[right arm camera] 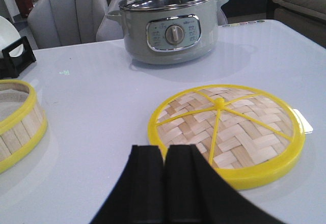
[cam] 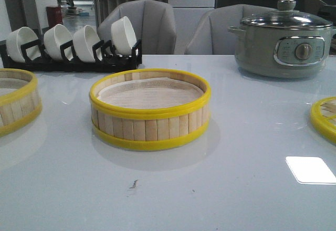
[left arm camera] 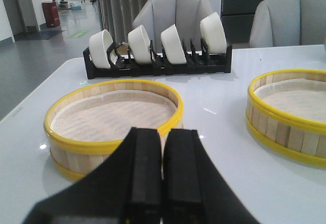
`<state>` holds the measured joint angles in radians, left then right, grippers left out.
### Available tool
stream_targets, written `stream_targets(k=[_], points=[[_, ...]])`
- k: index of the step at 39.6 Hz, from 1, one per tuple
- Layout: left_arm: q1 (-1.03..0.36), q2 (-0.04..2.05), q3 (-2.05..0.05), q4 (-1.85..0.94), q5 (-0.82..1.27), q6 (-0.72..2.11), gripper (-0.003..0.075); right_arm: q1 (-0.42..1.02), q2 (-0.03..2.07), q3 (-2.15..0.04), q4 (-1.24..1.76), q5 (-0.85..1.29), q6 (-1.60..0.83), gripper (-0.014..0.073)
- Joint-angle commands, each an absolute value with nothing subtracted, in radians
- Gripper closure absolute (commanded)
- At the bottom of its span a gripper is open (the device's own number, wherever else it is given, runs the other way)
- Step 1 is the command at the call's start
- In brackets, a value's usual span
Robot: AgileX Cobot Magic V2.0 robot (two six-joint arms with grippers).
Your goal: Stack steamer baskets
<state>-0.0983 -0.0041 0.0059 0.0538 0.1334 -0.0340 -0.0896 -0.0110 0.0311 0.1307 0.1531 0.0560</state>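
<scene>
two steamer baskets (cam: 150, 110) (cam: 16, 102) apart, both grippers (left arm camera: 162, 170) (right arm camera: 164, 175) closed

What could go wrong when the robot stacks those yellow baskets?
Maybe the left basket lands crooked on the middle basket, since their rims must line up. It might also bump the bowl rack close behind. The left gripper is shut, so it must open first.

Two round shallow baskets of pale bamboo slats with yellow rims and pale liners sit upright and apart on the white table, one central (cam: 150, 110), one at the left edge (cam: 16, 102)
</scene>
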Motion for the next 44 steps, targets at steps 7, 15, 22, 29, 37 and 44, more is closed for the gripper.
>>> stream_targets(k=[7,15,22,29,37,44], points=[[-0.096,-0.016,0.007,0.048,0.05,-0.047,0.0636,-0.095,-0.032,0.015,0.122,0.061,0.051,0.0575],[-0.096,-0.016,0.007,0.048,0.05,-0.047,0.0636,-0.095,-0.032,0.015,0.122,0.061,0.051,0.0545],[-0.096,-0.016,0.007,0.048,0.05,-0.047,0.0636,-0.095,-0.032,0.015,0.122,0.061,0.051,0.0545],[-0.096,-0.016,0.007,0.048,0.05,-0.047,0.0636,-0.095,-0.032,0.015,0.122,0.061,0.051,0.0545],[-0.096,-0.016,0.007,0.048,0.05,-0.047,0.0636,-0.095,-0.032,0.015,0.122,0.061,0.051,0.0545],[-0.096,-0.016,0.007,0.048,0.05,-0.047,0.0636,-0.095,-0.032,0.015,0.122,0.061,0.051,0.0545]])
